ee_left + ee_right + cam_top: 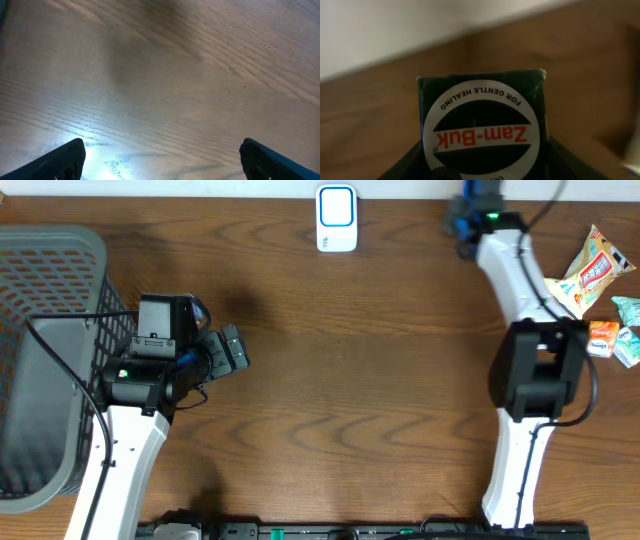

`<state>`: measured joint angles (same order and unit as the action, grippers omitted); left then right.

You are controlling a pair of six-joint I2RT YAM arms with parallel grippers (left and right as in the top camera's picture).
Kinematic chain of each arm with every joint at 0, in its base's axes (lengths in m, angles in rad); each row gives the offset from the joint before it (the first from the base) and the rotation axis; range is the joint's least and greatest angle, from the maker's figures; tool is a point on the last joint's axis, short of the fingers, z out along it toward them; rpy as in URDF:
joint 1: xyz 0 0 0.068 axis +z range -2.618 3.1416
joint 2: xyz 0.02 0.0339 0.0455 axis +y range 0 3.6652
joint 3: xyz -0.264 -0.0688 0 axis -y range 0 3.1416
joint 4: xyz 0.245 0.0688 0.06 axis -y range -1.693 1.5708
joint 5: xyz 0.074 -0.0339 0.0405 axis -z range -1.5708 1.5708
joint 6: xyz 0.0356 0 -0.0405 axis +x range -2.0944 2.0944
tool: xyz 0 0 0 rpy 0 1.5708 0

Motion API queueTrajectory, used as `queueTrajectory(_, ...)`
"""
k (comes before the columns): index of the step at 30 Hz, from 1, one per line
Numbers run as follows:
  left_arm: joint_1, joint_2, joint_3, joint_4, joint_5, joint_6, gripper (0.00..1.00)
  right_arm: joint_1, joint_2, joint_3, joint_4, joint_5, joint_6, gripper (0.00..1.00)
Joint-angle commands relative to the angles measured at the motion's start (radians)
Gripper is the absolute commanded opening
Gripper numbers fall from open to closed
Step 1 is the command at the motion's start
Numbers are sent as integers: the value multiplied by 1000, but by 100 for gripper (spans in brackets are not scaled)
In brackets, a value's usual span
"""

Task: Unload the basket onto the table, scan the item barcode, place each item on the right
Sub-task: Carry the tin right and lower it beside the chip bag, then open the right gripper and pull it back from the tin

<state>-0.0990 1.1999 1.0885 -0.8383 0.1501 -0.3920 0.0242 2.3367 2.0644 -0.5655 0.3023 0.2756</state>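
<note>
The item is a dark green Zam-Buk box (482,135) with a round white label, seen upside down in the right wrist view. My right gripper (485,167) is shut on it, one finger on each side of the box. From overhead, that gripper (468,218) is at the table's far edge, right of a white barcode scanner (336,218) standing at the back centre. The box's barcode does not show. My left gripper (232,352) is on the left side of the table, open, and holds nothing. In the left wrist view, this gripper (162,160) has only bare wood between its fingers.
A grey mesh basket (50,270) fills the left edge beside the left arm. At the right edge lie an orange-and-white snack packet (590,270), a small orange packet (603,338) and teal packets (628,315). The right arm's elbow (540,370) hangs over the right of the table.
</note>
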Motion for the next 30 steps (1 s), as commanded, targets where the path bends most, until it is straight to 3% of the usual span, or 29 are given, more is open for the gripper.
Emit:
queueTrajectory(1, 6, 2, 9, -3, -13, 3, 98, -84, -18, 3, -64, 80, 58, 50)
queueTrajectory(4, 6, 2, 9, -3, -13, 3, 98, -147, -18, 3, -146, 64, 57, 54)
queueTrajectory(9, 6, 2, 9, -3, -13, 3, 98, -194, -18, 3, -235, 62, 56, 99)
queueTrajectory(19, 6, 2, 9, -3, -13, 3, 98, -193, -75, 3, -333, 61, 57, 99)
queueTrajectory(30, 6, 2, 9, -3, -13, 3, 98, -187, -397, 3, -585, -106, 12, 99)
